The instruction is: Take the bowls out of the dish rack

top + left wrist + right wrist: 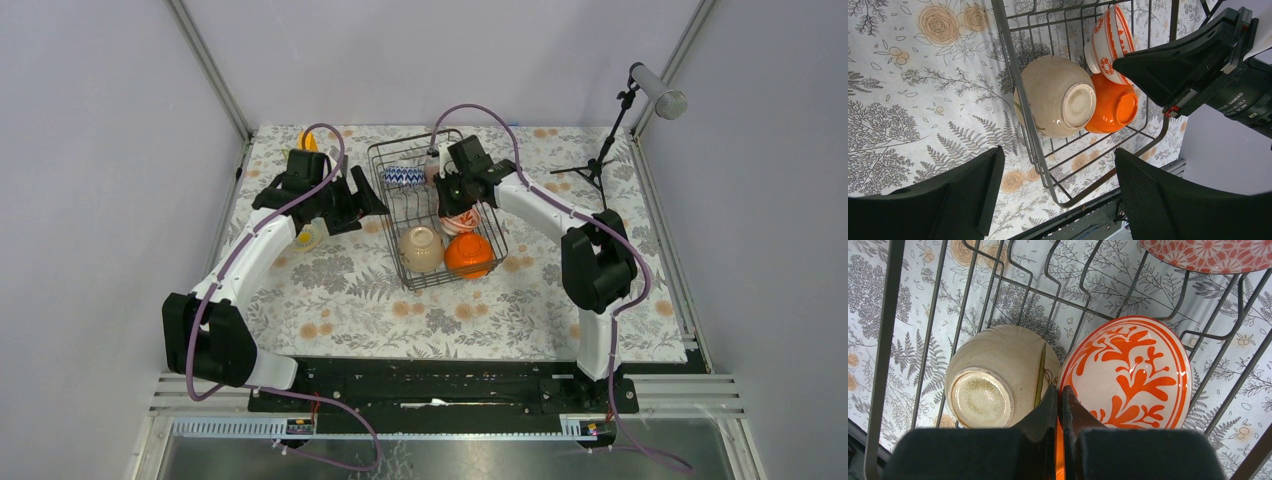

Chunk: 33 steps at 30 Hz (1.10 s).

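The black wire dish rack [390, 160] stands mid-table. It holds a blue-white patterned bowl [404, 176] at the back. An upturned beige bowl [421, 249] and an orange bowl [469, 255] sit at the front. My right gripper [462, 205] is inside the rack, shut on the rim of the white bowl with red bands [1133, 375], which stands tilted on edge [1108, 42]. A pink patterned bowl [1208, 252] lies behind it. My left gripper [365, 205] is open and empty at the rack's left side, its fingers outside the rack's wall [1035, 145] near the beige bowl [1055, 95].
A pale bowl [310, 236] sits on the floral tablecloth under my left arm. A yellow-orange object [308, 140] shows behind that arm. A microphone stand [605, 150] stands at the back right. White walls enclose the table.
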### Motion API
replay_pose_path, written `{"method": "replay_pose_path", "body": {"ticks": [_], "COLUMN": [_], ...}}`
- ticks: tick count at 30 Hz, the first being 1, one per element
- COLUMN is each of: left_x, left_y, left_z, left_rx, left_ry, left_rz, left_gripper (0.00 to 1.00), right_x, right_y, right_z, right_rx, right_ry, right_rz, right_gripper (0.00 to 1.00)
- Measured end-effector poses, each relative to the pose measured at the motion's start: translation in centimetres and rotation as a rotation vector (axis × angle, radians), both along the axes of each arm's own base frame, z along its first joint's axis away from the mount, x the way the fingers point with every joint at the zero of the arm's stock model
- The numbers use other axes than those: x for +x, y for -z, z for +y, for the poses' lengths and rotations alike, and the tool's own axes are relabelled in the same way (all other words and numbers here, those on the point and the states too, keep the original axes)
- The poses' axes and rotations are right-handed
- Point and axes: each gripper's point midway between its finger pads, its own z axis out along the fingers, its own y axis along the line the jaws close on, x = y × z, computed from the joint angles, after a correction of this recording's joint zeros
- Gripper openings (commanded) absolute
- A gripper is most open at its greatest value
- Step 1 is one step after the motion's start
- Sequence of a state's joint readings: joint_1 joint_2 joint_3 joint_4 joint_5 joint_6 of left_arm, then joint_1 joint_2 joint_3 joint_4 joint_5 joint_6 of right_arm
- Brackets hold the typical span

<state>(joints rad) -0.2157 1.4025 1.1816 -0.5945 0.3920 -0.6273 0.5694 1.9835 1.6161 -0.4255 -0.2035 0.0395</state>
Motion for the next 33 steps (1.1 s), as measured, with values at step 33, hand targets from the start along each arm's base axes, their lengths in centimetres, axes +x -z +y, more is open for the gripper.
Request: {"method": "replay_pose_path", "body": {"ticks": [33], "left_x": [0.1], "left_y": [0.3], "left_z": [-0.1], "left_rx": [-0.004], "left_ry": [-0.028], "left_rz": [-0.022], "left_gripper": [0.84], "right_x": [-3.2], "right_y": [-16.1], "right_z": [-5.5], "right_rx": [0.089], "right_ry": [0.164], "right_rz": [-0.296], "right_gripper": [0.00]}}
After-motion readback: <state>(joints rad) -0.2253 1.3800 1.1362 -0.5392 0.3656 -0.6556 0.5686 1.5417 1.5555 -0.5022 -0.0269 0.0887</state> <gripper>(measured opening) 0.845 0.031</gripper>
